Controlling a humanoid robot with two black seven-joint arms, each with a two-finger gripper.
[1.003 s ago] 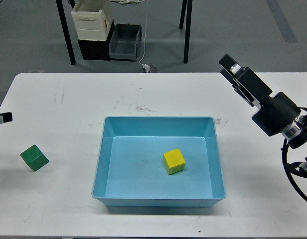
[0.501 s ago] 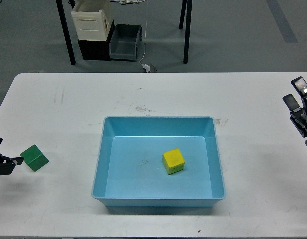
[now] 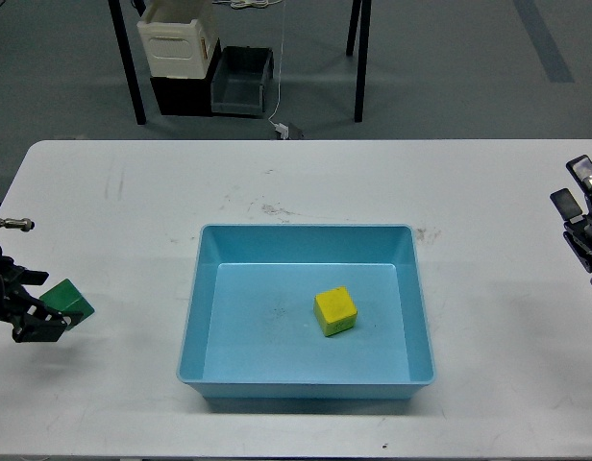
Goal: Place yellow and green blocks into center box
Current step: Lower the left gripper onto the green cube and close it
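The yellow block (image 3: 335, 311) lies inside the light blue box (image 3: 306, 234) in the middle of the table, right of the box's centre. The green block (image 3: 72, 299) sits on the table at the far left, tilted. My left gripper (image 3: 42, 322) is still above the block's lower left side and covers part of it. Its fingers are dark, and they do not grip the block yet. My right gripper (image 3: 575, 190) is at the right edge of the view, above the table, with its two fingers apart and nothing between them.
The white table (image 3: 296, 182) has scuff marks behind the box. Beyond the far edge stand black table legs (image 3: 128, 72), a cream crate (image 3: 178, 38) and a grey bin (image 3: 241, 80) on the floor.
My left gripper has moved right and come down towards the green block, which has not moved. My right arm has pulled back from above the table to the right edge.
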